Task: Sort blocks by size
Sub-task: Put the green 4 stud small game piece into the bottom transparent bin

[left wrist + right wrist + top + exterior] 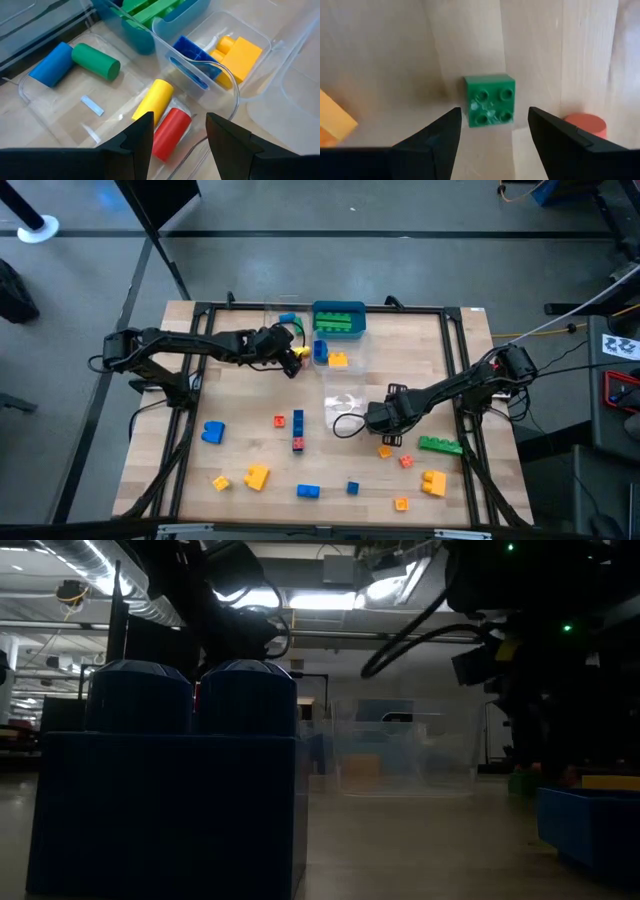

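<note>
The left gripper (293, 360) hangs over the far left part of the table (240, 430), beside the clear tubs. Its fingers (137, 142) stand apart with nothing between them, just above a red cylinder (171, 132) and a yellow cylinder (154, 99) that lie side by side and touching in a shallow clear tub (45, 107). A blue cylinder (51, 64) and a green cylinder (96, 61) lie touching farther along in the same tub. The next tub (200, 37) holds a blue block (192, 55) and a yellow block (239, 55). The teal tray (338, 332) holds green blocks (338, 320).

The right gripper (383, 438) hovers low over the right part of the table. Its fingers (437, 137) are also apart and empty, with a small green four-stud block (489, 101) lying on the wood in the gap ahead of them. An orange piece (586, 125) lies near that block, and a yellow-orange one (335, 122) lies off on its other side.

Other blocks are scattered over the near half of the table: a long green bar (440, 445) by the right arm, a yellow block (433, 482) near it, a blue block (213, 432) at the left, a yellow block (256, 476) and a blue one (308, 491) toward the near edge.

In the low view a dark blue block (165, 790) fills the foreground, well ahead of a clear tub (405, 755). No brand, label or writing can be read on anything.
</note>
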### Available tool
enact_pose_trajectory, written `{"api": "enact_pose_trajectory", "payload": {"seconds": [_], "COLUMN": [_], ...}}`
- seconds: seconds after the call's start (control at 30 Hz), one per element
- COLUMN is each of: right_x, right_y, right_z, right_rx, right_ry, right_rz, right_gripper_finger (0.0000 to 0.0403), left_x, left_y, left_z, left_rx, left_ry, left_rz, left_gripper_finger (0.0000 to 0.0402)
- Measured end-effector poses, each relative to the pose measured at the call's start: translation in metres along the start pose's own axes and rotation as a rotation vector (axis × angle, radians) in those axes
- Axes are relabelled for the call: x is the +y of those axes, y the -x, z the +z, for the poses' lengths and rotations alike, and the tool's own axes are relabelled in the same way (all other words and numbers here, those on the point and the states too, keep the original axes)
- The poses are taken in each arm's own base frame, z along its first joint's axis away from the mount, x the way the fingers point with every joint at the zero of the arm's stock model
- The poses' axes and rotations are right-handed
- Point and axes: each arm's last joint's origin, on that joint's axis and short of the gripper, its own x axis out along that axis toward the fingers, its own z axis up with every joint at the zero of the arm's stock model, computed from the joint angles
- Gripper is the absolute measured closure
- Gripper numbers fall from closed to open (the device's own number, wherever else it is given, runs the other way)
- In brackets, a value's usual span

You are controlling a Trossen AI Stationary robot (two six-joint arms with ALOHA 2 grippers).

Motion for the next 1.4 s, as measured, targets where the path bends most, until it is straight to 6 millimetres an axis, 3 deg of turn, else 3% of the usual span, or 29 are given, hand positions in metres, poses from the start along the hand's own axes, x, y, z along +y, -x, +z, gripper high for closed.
{"api": "enact_pose_trajectory", "payload": {"seconds": [0.27,0.57,0.8,0.87,1.07,1.23,1.4], "right_x": [0.001,0.002,0.003,0.003,0.001,0.000,0.000], "right_y": [0.000,-0.015,-0.014,-0.012,0.013,0.046,0.080], "right_z": [0.002,-0.005,-0.004,-0.004,0.001,0.012,0.030], "right_rx": [-0.022,-0.034,-0.031,0.003,0.087,0.106,-0.006], "right_ry": [-0.004,-0.020,-0.015,-0.005,0.046,0.124,0.189], "right_rz": [0.011,0.057,0.078,0.093,0.076,0.063,0.046], "right_gripper_finger": [0.0171,0.0174,0.0256,0.0260,0.0260,0.0260,0.0249], "left_x": [0.000,0.000,0.000,0.000,-0.001,-0.005,-0.014], "left_y": [0.000,0.000,0.000,0.000,0.011,0.036,0.063], "left_z": [0.000,0.000,0.001,0.001,0.005,0.007,-0.002], "left_rx": [0.000,-0.004,-0.008,-0.011,-0.049,-0.091,-0.050], "left_ry": [0.008,0.009,0.011,0.012,-0.032,-0.074,-0.129], "left_rz": [0.000,-0.002,-0.003,-0.005,-0.026,-0.082,-0.224], "left_gripper_finger": [0.0236,0.0236,0.0236,0.0236,0.0236,0.0236,0.0236]}}
